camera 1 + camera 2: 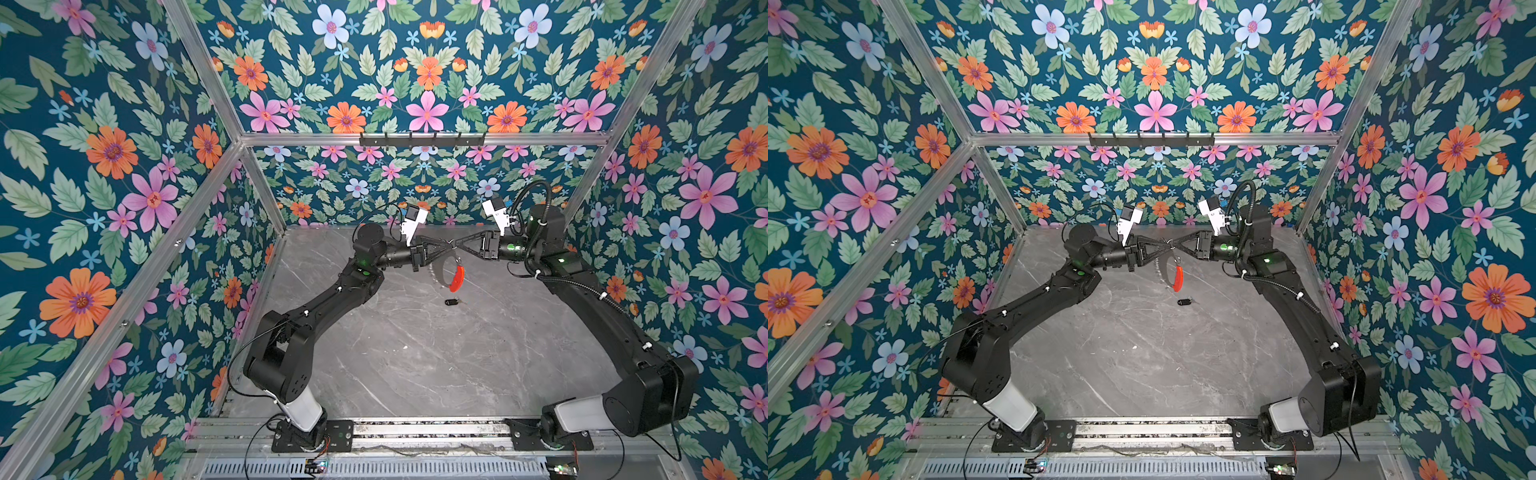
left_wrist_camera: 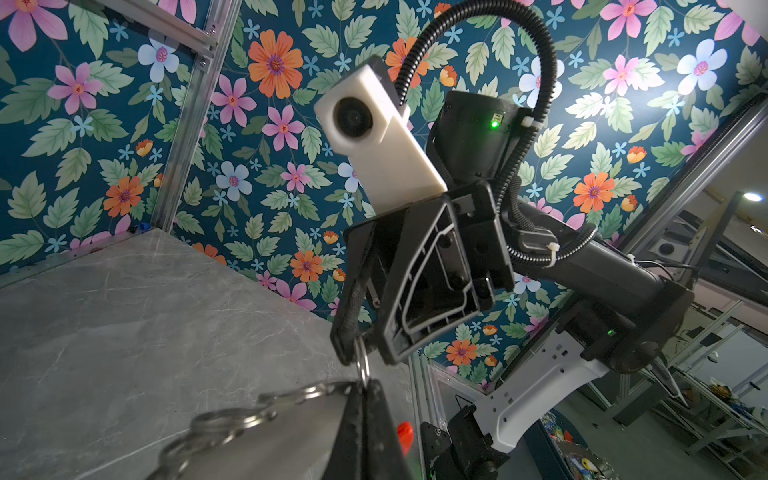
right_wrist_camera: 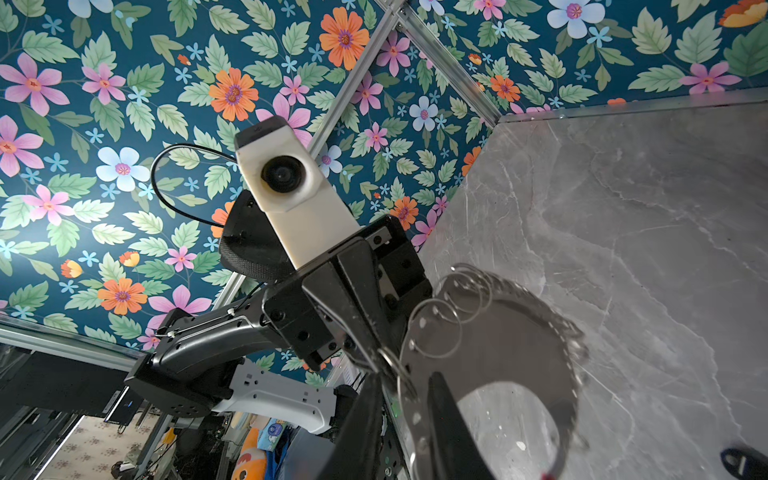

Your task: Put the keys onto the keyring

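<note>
Black key fob (image 1: 451, 302) lies left-right, lower in frame than the keyring (image 1: 457, 279) clamped by the left gripper (image 1: 449, 248); the equally near right gripper (image 1: 458, 248) has an unclear grip.

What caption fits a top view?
Two robot arms meet at a raised keyring while a black key fob lies on the table.

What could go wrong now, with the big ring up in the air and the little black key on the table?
The keyring hangs in the air where the left claw and right claw meet, held only by thin little rings; a slip could drop it onto the table. The key lies on the table while both claws are busy, so letting go to fetch it might let the loop swing or twist.
</note>
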Controlling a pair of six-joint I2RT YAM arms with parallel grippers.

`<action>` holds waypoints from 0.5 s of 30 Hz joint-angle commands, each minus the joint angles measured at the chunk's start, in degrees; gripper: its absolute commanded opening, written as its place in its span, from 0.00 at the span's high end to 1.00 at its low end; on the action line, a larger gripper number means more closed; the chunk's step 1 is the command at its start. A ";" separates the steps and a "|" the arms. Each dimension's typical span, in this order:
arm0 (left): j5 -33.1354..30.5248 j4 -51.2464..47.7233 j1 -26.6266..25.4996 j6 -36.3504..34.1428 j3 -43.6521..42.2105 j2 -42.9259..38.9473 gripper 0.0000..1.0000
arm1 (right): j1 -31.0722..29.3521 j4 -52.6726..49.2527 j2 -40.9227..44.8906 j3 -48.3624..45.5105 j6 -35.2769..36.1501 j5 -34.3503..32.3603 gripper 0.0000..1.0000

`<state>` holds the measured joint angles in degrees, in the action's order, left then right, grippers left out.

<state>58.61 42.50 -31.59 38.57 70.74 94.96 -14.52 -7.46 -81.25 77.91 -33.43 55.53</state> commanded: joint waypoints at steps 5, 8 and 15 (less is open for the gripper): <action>1.31 0.49 0.48 -0.29 1.64 0.14 1.00 | 0.01 3.37 -0.31 -0.28 -0.89 1.80 0.87; 1.68 -0.22 0.55 -0.11 2.29 0.75 1.00 | -0.06 4.59 -0.48 -0.06 -1.42 1.93 0.87; 1.94 -0.58 0.61 0.29 2.45 0.99 1.00 | -0.05 6.69 -1.87 0.72 -2.41 2.94 0.87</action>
<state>59.86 41.08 -31.09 38.61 72.69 95.96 -14.52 -4.40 -82.83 78.37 -34.59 56.99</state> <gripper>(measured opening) 0.050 0.134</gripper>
